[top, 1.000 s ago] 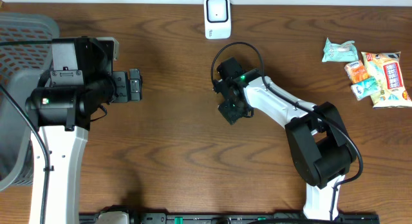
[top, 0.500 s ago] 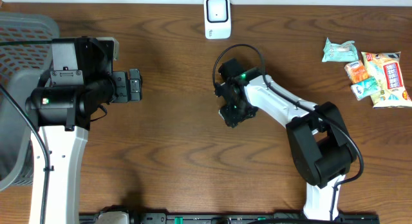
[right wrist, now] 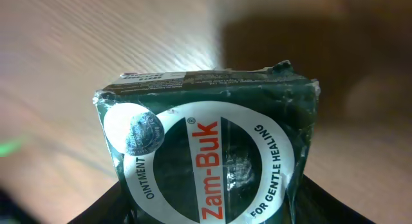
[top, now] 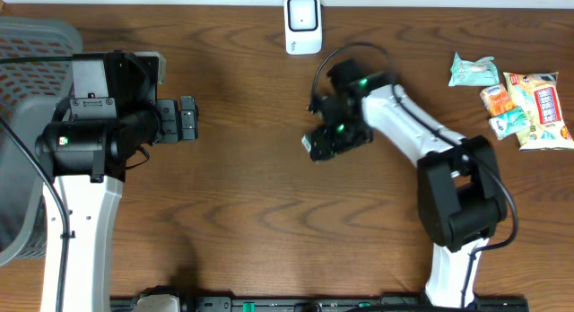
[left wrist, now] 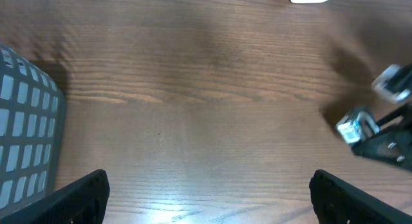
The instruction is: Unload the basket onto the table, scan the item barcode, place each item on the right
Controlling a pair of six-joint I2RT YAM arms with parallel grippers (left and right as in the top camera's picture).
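zam-buk box (right wrist: pixel 206 153), gripped in right hand (top: pixel 325 140)

I find the overhead camera looking straight down from well above on the whole table (top: pixel 251 213). The left wrist camera looks down from above on the tabletop, sharing with the overhead the basket (left wrist: pixel 26 140) wall and the right gripper (left wrist: pixel 364 130). The right wrist camera sits very close on the Zam-Buk box (right wrist: pixel 212 153), which nearly fills its frame above blurred tabletop.
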